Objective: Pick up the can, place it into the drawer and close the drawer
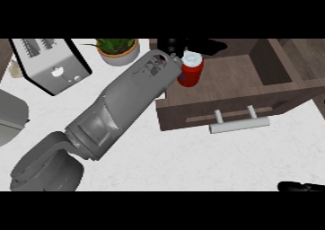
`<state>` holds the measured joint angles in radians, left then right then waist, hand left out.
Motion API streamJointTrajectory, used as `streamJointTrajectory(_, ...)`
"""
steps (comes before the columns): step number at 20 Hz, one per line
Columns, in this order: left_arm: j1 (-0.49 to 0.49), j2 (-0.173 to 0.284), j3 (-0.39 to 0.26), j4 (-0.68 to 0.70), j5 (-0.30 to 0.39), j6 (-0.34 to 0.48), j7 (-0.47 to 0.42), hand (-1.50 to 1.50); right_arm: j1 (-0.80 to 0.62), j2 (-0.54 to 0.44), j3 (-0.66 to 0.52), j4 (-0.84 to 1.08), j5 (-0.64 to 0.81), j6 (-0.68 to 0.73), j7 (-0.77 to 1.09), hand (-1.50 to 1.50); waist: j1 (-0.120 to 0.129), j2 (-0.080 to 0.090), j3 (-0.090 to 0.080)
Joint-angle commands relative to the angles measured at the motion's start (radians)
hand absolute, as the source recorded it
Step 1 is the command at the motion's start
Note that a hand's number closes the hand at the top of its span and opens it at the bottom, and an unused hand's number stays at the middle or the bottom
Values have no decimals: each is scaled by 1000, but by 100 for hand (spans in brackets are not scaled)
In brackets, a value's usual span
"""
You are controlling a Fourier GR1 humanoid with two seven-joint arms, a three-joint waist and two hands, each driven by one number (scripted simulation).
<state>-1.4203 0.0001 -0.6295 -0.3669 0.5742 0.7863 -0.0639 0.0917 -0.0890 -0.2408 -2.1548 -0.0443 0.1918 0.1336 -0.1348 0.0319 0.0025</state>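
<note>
Left hand, upper centre, fingers open behind the upright can in the open drawer; right hand, lower right: fingers indiscernible.

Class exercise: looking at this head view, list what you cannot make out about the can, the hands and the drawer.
- Left hand: fingers merge with the dark band at the top edge.
- Can: far side hidden from view.
- Right hand: cut off by the lower edge.
- Drawer: rear cropped at the top.

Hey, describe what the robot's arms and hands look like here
The left forearm is a thick grey tube with a round dark marking near the wrist and a bulky grey elbow. The left hand is black. Only a black bit of the right hand shows at the lower right.
</note>
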Motion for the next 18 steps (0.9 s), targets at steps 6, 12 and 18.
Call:
streamJointTrajectory(6,-42,0,46,9,78,-16,-19,-150,14,-78,43,-76,194,25,-87,-150,15,-2,-1)
streamJointTrajectory(12,16,0,44,-43,130,13,-89,-150,-13,-107,116,-86,376,4,-118,-150,31,-4,-2)
streamJointTrajectory(18,-17,0,17,-69,133,57,-70,-150,-101,-169,192,2,619,-28,-118,-150,81,-15,-2)
